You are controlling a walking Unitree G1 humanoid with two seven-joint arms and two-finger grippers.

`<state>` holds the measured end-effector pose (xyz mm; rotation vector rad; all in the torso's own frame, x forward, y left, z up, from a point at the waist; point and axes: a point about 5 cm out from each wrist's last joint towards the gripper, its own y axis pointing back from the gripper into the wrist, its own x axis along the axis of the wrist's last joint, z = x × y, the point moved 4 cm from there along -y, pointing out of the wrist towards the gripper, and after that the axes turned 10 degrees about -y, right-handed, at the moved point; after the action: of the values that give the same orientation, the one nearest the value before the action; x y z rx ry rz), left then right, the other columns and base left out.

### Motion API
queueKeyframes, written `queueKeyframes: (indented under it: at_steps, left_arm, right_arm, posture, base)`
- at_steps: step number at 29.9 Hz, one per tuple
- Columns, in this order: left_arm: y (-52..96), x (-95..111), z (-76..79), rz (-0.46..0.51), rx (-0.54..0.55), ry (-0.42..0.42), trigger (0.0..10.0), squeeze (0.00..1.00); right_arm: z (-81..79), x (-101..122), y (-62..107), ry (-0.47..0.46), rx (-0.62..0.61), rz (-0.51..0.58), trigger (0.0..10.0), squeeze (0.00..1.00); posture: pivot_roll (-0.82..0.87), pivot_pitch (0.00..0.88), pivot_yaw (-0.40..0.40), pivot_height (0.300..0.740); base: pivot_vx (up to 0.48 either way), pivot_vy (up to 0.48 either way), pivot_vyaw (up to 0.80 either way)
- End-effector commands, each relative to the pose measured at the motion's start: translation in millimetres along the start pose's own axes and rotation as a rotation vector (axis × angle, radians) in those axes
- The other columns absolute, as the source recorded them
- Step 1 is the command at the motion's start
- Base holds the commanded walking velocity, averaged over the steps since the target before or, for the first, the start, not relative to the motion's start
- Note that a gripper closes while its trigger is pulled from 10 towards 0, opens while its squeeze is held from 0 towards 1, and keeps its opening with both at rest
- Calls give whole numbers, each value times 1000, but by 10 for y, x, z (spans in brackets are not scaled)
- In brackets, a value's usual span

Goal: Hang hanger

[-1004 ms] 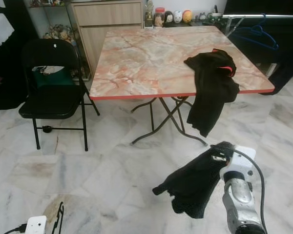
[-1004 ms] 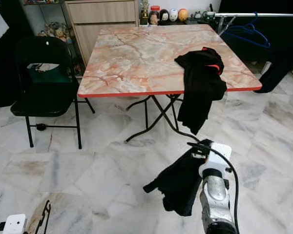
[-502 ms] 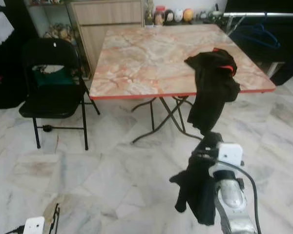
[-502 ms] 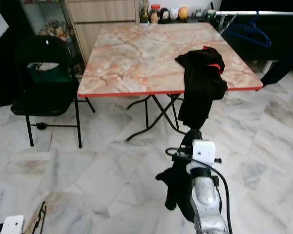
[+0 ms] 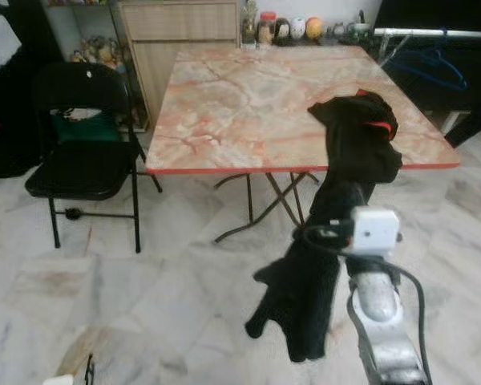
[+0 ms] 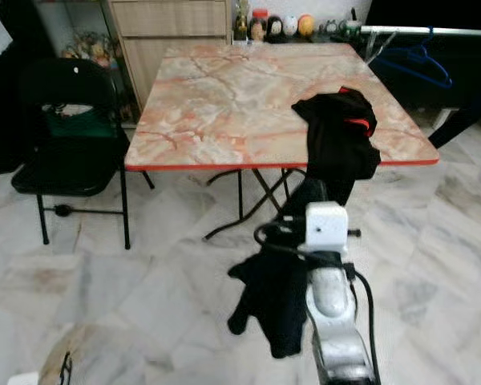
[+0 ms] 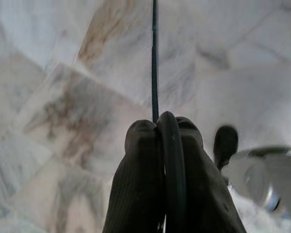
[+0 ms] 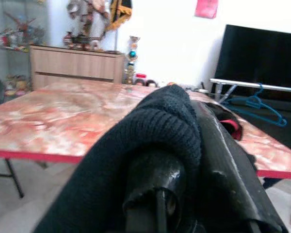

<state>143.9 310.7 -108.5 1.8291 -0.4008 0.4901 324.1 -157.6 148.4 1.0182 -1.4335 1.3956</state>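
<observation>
My right gripper [image 5: 339, 210] is raised in front of the table, shut on a black knit garment [image 5: 298, 298] that hangs down from it. In the right wrist view the same garment [image 8: 155, 131] drapes over the black fingers [image 8: 154, 191]. A second black garment with red trim [image 5: 357, 138] lies over the near right edge of the marble table [image 5: 240, 96]. A blue hanger [image 5: 438, 64] hangs on a metal rail [image 5: 437, 34] at the far right. My left gripper [image 7: 164, 127] hangs low over the floor, shut on a thin black hanger bar [image 7: 154, 58].
A black folding chair [image 5: 84, 148] stands to the left of the table. A wooden cabinet [image 5: 180, 36] and small ornaments [image 5: 293, 28] line the back wall. A dark TV [image 8: 259, 56] sits behind the rail. Marble floor [image 5: 168, 273] lies open between me and the table.
My right arm has risen and swung forward towards the table edge, carrying the black knit garment with it. The view has tilted and shifted a little.
</observation>
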Motion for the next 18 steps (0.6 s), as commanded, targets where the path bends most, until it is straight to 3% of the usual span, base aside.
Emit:
queueKeyframes:
  at_steps: [1, 9, 11, 13, 18]
  left_arm:
    - [-6, 40, 26, 20, 2, 14, 10000, 0]
    - [-7, 34, 44, 18, -1, 17, 10000, 0]
    - [-43, 306, 183, 115, -22, 9, 10000, 0]
    - [-47, 336, 229, 125, -30, 13, 10000, 0]
    - [-30, 153, 204, 63, -25, 22, 10000, 0]
  right_arm:
    - [7, 308, -141, 2, -8, 100, 10000, 0]
    - [-53, 393, -197, -4, 3, 123, 10000, 0]
    - [-56, 380, -238, -21, -11, 117, 10000, 0]
    - [-58, 410, -283, -37, -18, 118, 10000, 0]
    - [-58, 483, -339, -20, -4, 125, 10000, 0]
  posture:
    - [26, 0, 1, 740]
    - [17, 0, 0, 740]
    - [21, 0, -4, 740]
    - [20, 0, -8, 740]
    - [18, 0, -12, 740]
  base:
    - [416, 0, 0]
    - [417, 0, 0]
    - [416, 0, 0]
    - [416, 0, 0]
    - [419, 0, 0]
